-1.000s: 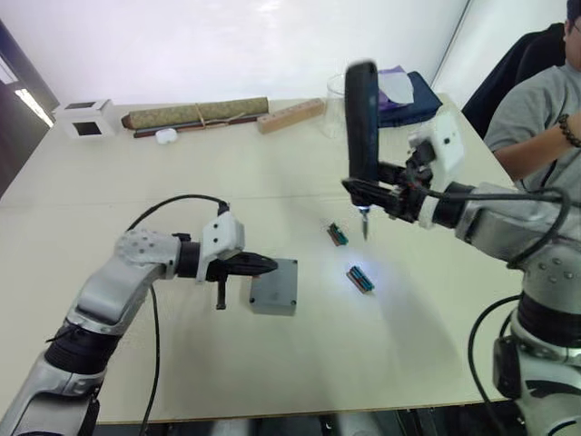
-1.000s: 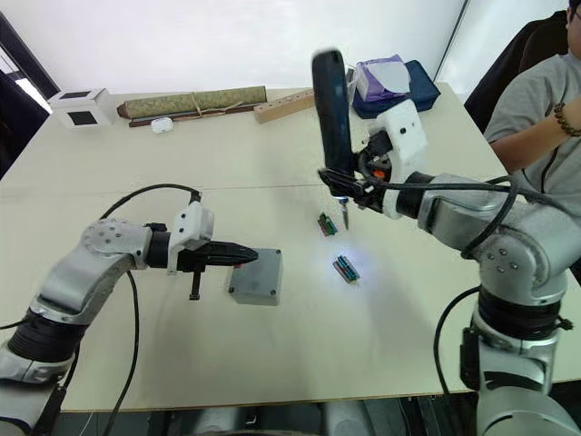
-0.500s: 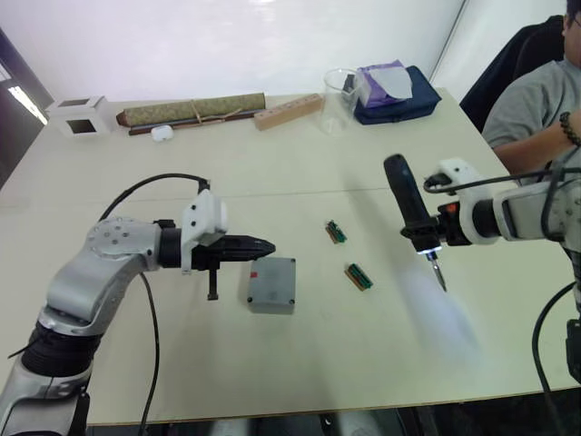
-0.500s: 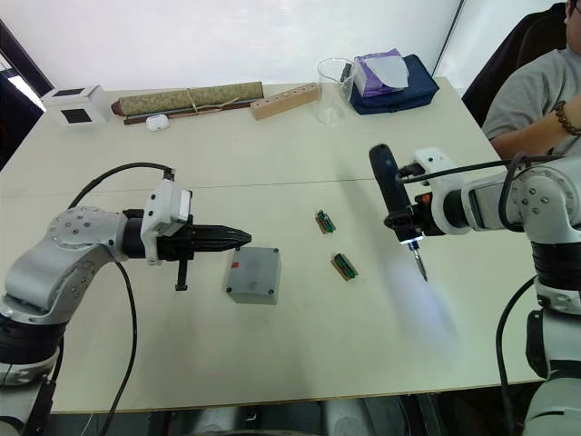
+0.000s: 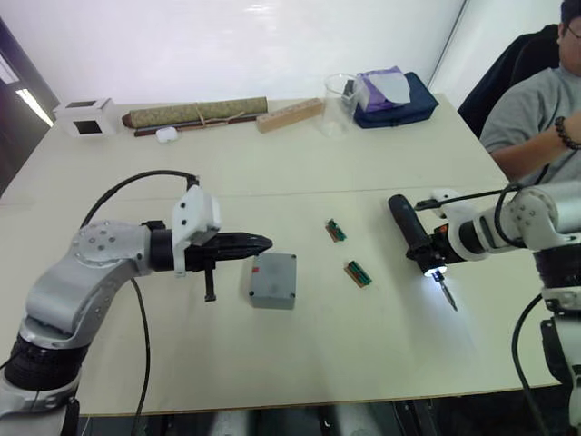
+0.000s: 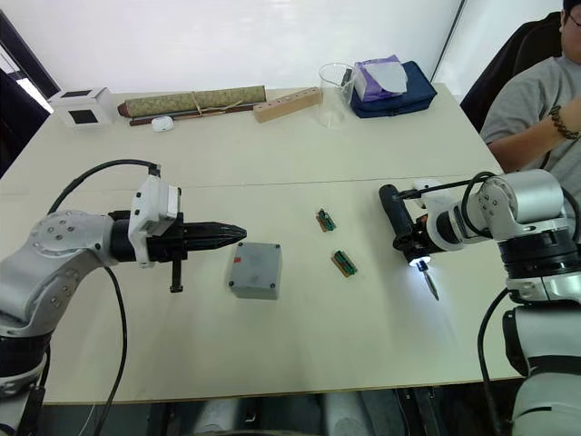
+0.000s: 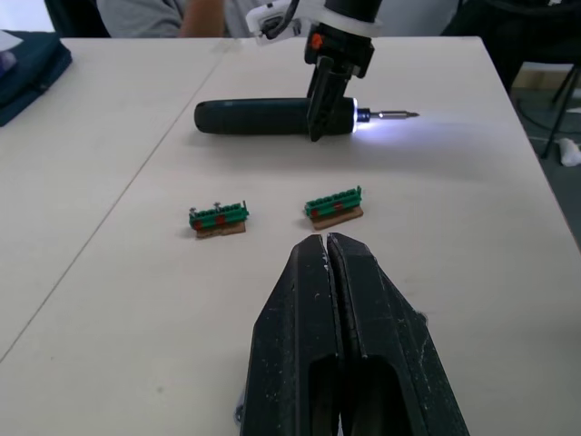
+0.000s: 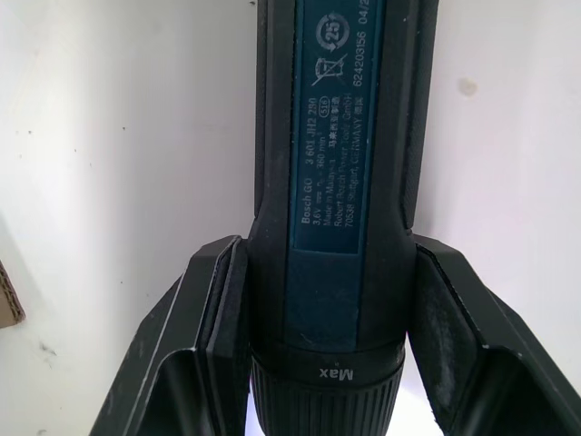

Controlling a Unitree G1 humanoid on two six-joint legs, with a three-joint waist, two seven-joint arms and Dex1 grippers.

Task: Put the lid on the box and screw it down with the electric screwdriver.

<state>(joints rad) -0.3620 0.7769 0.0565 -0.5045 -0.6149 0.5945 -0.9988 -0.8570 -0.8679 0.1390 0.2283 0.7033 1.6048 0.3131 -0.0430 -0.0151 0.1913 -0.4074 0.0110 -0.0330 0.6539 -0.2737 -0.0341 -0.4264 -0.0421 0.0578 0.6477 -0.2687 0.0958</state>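
**Lid on box, screwdriver low at the table's right side**

We have the right pincer (image 6: 410, 243) clamped on the electric screwdriver (image 6: 398, 222), near its lit end. The tool lies nearly flat just above the table (image 6: 300, 354), close to the right edge, bit aimed at the near edge, white glow on the surface around the tip. In the right wrist view both fingers (image 8: 204, 327) press the barrel's sides.

Our left pincer (image 5: 263, 243) is closed and empty, fingers (image 7: 300, 336) pressed together, tip well above the box (image 5: 273, 282).

The box sits mid-table, toward the near edge, with the lid (image 6: 255, 262) on top, red mark by its left edge.

Two small green parts (image 6: 334, 242) lie between box and screwdriver, well apart from both.

A person (image 5: 545, 109) sits at the far right corner.
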